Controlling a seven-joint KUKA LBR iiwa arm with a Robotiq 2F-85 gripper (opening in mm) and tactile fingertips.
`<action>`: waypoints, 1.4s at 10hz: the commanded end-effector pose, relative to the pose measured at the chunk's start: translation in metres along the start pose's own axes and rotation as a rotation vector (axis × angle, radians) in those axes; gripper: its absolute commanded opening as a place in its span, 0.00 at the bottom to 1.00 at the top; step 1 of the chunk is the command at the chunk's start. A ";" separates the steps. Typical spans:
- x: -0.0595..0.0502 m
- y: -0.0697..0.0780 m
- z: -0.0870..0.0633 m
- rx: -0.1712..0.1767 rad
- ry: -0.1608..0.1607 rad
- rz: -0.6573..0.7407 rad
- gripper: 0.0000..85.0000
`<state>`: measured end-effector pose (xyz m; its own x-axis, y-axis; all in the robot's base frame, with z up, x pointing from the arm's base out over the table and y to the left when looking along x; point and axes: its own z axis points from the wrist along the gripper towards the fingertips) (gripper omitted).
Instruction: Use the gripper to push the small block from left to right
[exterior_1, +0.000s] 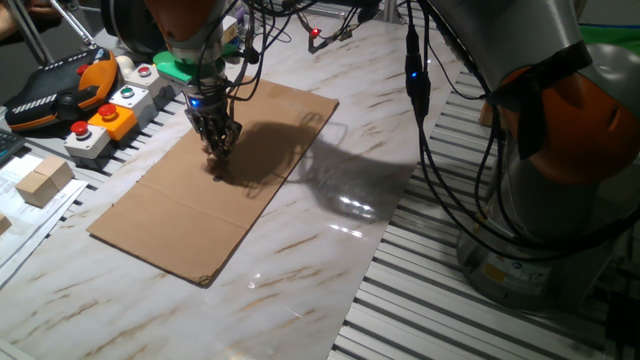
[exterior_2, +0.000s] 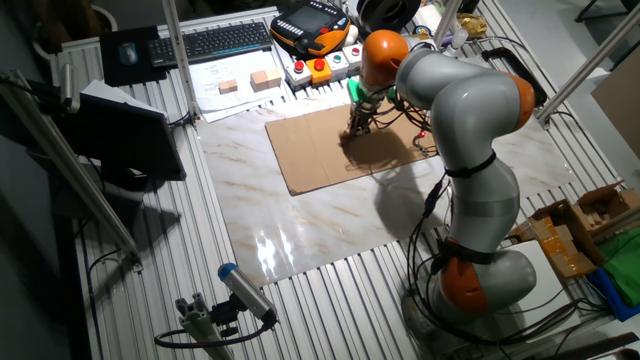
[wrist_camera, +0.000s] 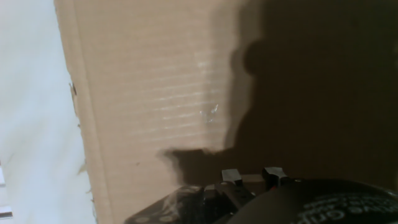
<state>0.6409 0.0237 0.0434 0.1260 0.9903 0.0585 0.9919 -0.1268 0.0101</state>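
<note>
Small black clawed gripper (exterior_1: 218, 147) with blue light and green fitting low over flat brown cardboard sheet (exterior_1: 180, 215) on marble-patterned tabletop (exterior_1: 300, 290), tips at or near cardboard surface near sheet's middle. Jaws look drawn close together; something likely pinched. Small block not discernible on cardboard in any view, maybe held between fingers. Three pale wooden blocks (exterior_1: 44, 181) sit off-sheet at 9 o'clock, close together. Progress: cannot confirm push done; judged mid-push or unfinished.

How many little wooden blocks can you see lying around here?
3, all off the cardboard sheet: one wooden block and two others side by side on papers near the keyboard. A smaller one may be held in the gripper.
</note>
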 end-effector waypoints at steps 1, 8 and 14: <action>0.001 0.000 0.000 0.000 0.000 0.005 0.01; 0.002 0.000 0.000 -0.007 -0.014 0.044 0.01; 0.002 0.000 0.000 -0.022 -0.020 0.072 0.01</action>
<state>0.6407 0.0255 0.0434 0.1971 0.9795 0.0406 0.9797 -0.1984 0.0284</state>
